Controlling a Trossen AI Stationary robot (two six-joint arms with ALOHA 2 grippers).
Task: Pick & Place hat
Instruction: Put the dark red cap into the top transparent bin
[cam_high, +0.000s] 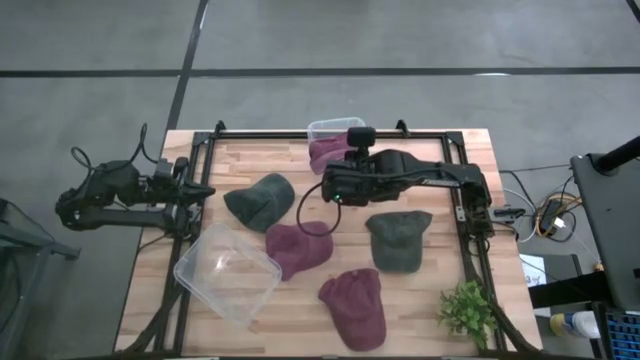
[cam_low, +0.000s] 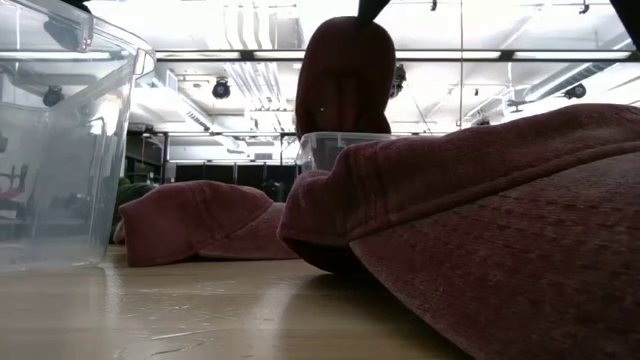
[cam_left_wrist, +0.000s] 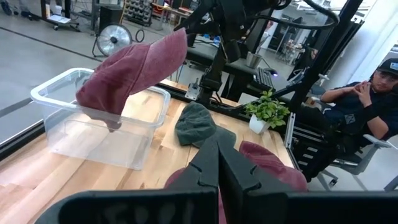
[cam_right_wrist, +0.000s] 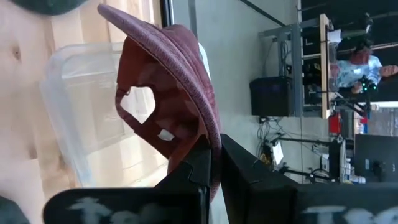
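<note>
My right hand (cam_right_wrist: 211, 163) is pinched on the brim of a maroon cap (cam_right_wrist: 174, 93), which hangs from it over the small clear tub (cam_high: 330, 130) at the far edge of the table (cam_high: 440, 170). The deciding relation is vertical — the cap's crown dangles below my fingers and well off to their far side, with its lowest part at or just inside the tub's rim, so the coming move looks like a short lowering and a release, not a sideways carry. The cap's long axis runs from the pinched brim down to the crown, tilted rather than plumb. My left hand (cam_left_wrist: 217, 163) is pressed together and empty, parked near the table's left edge, well apart from the tub; the right is plainly the nearer one. The overhead view gives the layout: two dark green caps (cam_high: 262, 200), two more maroon caps (cam_high: 298, 248) and a larger clear tub (cam_high: 228, 272) spread across the table, with a small plant (cam_high: 468, 308) at one corner. It hides how high the cap hangs. The left wrist view supplies that — the crown dipping into the tub — and also shows a seated person (cam_left_wrist: 367, 102) beyond the table. The right wrist view alone shows the grip on the brim.
</note>
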